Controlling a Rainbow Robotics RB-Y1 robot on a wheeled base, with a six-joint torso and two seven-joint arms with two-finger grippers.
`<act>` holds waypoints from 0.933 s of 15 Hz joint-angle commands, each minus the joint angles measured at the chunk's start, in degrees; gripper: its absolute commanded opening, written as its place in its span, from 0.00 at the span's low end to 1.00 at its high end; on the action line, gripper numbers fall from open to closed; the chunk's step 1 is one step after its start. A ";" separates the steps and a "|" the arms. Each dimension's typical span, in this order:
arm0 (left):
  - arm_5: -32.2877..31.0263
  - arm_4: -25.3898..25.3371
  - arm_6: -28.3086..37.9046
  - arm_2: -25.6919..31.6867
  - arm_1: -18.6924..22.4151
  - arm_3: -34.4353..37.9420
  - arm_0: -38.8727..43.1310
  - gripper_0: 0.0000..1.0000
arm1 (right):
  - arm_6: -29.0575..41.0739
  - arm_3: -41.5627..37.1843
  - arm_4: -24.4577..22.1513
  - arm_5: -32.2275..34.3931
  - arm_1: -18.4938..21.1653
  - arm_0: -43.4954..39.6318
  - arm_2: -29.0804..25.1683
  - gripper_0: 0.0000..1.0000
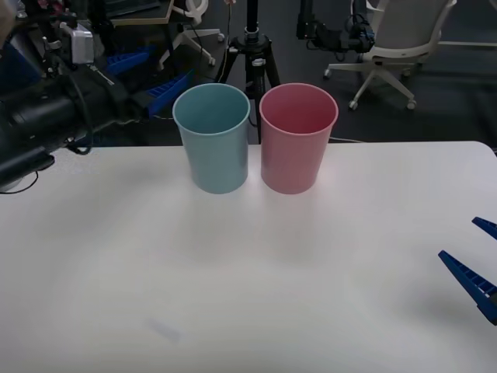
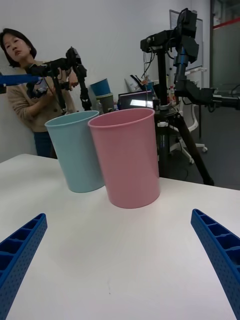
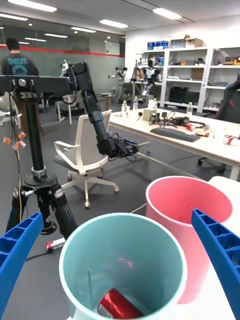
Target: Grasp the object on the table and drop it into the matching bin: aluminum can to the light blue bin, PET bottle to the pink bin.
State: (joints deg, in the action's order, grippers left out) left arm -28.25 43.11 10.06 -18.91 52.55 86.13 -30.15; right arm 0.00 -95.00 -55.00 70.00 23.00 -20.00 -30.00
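The red aluminum can [image 3: 118, 305] lies at the bottom inside the light blue bin [image 1: 211, 140], seen through the left wrist view. The pink bin [image 1: 298, 138] stands close beside it on the right, both upright at the back of the white table [image 1: 248, 303]. My left gripper [image 1: 151, 76] hangs open above and just left of the light blue bin [image 3: 122, 250], nothing between its blue fingers [image 3: 20, 247]. My right gripper [image 1: 458, 238] is open low over the table's right edge, facing the pink bin [image 2: 127, 157] and light blue bin [image 2: 77, 150] from a distance.
A black tripod [image 1: 252, 58] stands on the floor right behind the bins, with a white office chair [image 1: 400, 47] farther back right. The table's far edge runs just behind the bins. The black left arm [image 1: 46, 116] reaches over the table's back left corner.
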 commanded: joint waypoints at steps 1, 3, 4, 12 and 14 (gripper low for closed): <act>-0.84 -3.47 -2.59 0.63 2.38 2.56 2.90 1.00 | 0.00 0.00 0.00 0.00 0.00 0.00 0.00 1.00; -3.65 -4.26 -5.40 2.83 2.47 2.64 5.19 1.00 | 0.00 0.00 0.00 0.00 0.00 0.00 0.00 1.00; -5.32 -4.26 -5.40 3.97 2.56 2.64 6.51 1.00 | 0.00 0.00 0.00 0.00 0.00 0.00 0.00 1.00; -9.72 -4.26 -5.40 13.46 0.98 6.07 21.54 1.00 | 0.00 0.00 0.00 0.00 0.00 0.00 0.00 1.00; -11.12 0.48 -4.96 17.77 -2.36 6.07 24.61 1.00 | 0.00 0.00 0.00 0.00 0.00 0.00 0.00 1.00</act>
State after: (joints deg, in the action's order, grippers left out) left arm -38.66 41.39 4.77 -2.89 51.55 92.21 -6.66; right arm 0.00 -95.00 -55.00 70.00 23.00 -20.00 -30.00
